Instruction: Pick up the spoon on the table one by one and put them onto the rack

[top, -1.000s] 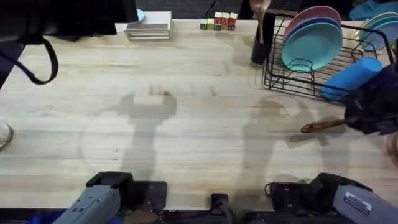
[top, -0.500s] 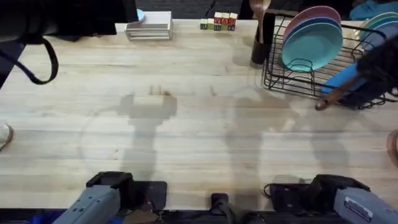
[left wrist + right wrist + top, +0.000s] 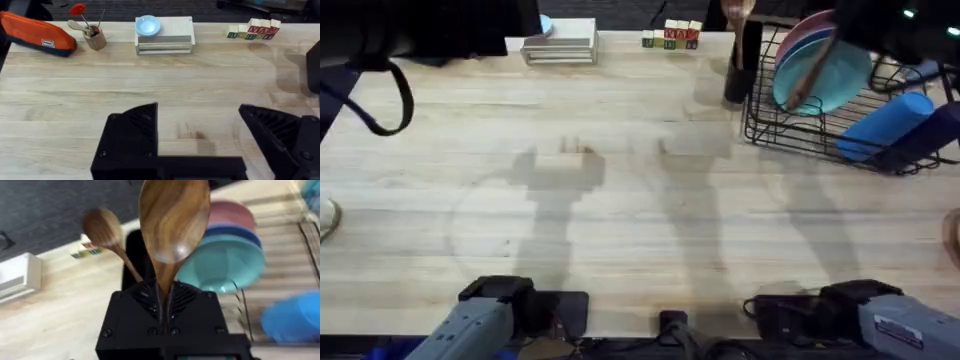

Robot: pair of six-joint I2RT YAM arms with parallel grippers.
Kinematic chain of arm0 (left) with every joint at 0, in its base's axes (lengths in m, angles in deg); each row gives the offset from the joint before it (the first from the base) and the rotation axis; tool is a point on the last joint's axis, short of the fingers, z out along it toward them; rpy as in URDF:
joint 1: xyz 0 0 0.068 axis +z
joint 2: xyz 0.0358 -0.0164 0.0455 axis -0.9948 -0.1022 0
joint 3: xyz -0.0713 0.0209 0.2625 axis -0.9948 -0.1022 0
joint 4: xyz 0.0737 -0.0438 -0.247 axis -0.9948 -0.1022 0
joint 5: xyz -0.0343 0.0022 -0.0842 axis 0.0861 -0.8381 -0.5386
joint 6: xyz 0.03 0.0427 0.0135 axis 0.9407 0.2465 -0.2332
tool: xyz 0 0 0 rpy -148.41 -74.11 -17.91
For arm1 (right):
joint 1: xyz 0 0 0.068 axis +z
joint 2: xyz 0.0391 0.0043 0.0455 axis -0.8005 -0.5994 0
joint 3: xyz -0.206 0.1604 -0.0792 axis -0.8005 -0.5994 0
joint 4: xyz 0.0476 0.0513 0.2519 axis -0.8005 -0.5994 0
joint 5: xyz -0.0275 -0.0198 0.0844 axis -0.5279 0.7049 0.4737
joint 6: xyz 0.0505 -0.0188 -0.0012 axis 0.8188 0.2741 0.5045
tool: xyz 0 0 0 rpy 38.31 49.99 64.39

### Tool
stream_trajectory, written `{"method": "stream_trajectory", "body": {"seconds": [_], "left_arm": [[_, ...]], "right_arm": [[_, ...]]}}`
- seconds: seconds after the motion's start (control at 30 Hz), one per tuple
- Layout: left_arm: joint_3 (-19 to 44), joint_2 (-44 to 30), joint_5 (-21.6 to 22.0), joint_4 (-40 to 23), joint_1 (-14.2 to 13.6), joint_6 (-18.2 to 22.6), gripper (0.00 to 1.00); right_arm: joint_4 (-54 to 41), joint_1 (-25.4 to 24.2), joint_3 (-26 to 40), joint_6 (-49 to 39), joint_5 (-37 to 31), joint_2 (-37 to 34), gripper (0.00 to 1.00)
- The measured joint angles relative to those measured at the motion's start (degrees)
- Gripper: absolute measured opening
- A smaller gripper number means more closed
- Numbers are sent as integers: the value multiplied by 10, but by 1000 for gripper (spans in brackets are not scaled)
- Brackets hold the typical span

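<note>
The spoon (image 3: 172,225) is gripped by its handle between the clenched fingers of the right gripper (image 3: 164,305), with the oval bowl standing out beyond the fingertips. From overhead, the right gripper (image 3: 865,25) is seen as a dark mass raised over the far right of the table (image 3: 620,200), above the rack (image 3: 840,125); the spoon (image 3: 808,72) slants down from it across the teal plate (image 3: 840,85).

The right wrist view shows from closer up the grain of the spoon bowl, a second wooden spoon (image 3: 107,235) standing in the black utensil cup (image 3: 137,255) just behind, and the pink, blue and teal plates (image 3: 227,255) stacked upright to the right.

In the left wrist view the left gripper (image 3: 197,135) is held released, fingers well apart, above bare tabletop. Farther off are seen a stack of pale boards with a blue bowl (image 3: 148,25), letter blocks (image 3: 251,30), a tan cup of utensils (image 3: 95,37) and an orange pouch (image 3: 37,34).
</note>
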State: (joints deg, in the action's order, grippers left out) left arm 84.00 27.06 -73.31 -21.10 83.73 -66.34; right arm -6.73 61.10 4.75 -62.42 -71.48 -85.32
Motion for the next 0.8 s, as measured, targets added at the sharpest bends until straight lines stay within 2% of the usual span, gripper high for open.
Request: {"method": "stream_trajectory", "body": {"seconds": [0.5, 0.8], "left_arm": [[0, 0, 0, 0, 0, 0, 993], [0, 0, 0, 0, 0, 0, 994]], "right_arm": [[283, 12, 0, -58, 0, -141, 33], [402, 12, 0, -66, 0, -216, 34]]}}
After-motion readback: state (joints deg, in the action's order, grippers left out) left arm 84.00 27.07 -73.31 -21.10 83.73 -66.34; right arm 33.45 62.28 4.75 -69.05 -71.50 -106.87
